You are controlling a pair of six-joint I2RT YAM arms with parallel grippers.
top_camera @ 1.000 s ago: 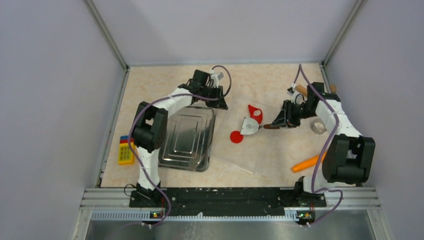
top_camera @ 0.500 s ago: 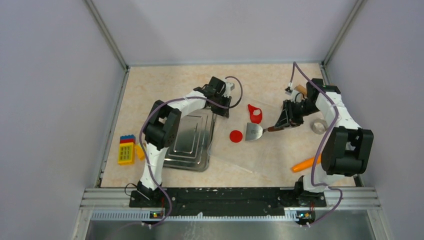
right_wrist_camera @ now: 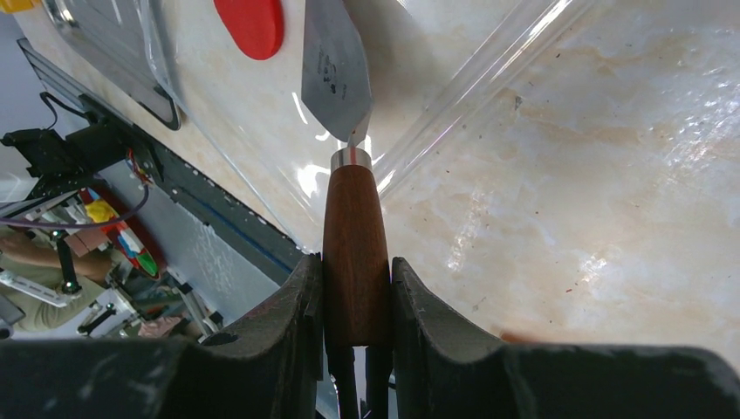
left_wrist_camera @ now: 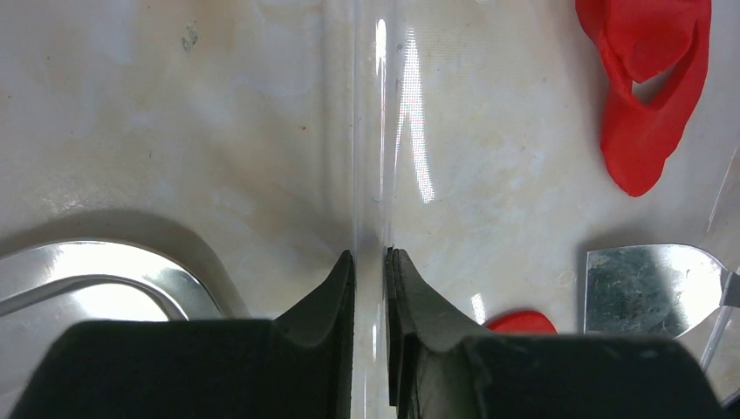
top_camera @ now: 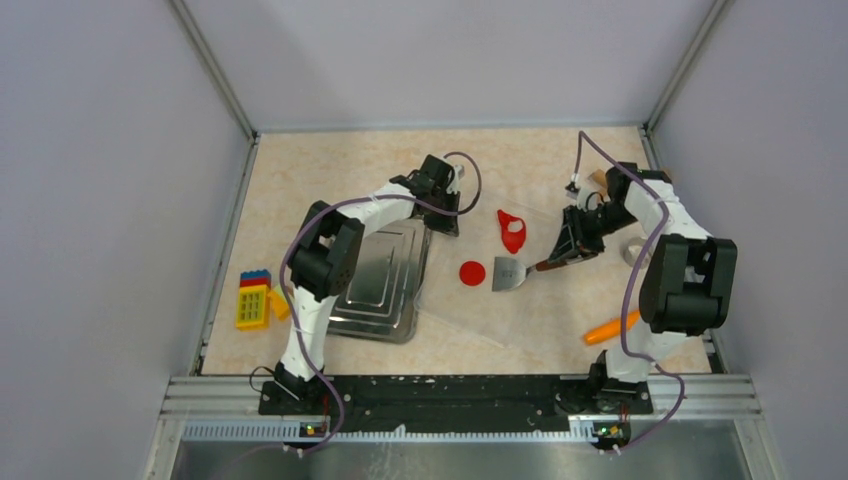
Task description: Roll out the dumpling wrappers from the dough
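While scraper point(top_camera: 508, 272) slid nearer | right fingers point(right_wrist_camera: 356, 288) clamp its handle | left fingers point(left_wrist_camera: 370, 288) pinch plastic sheet point(left_wrist_camera: 371, 131)

My left arm reaches forward over the table's middle, my left gripper point(left_wrist_camera: 369, 288) low, its jaws nearly together with only a thin slit between. My right arm bends inward from the right, my right gripper point(right_wrist_camera: 353, 288) clamped, pointing leftward.

Top view overhead, whole table point(top_camera: 300, 180); wrist views close, low; all apparently share spatula point(top_camera: 509, 272) area.
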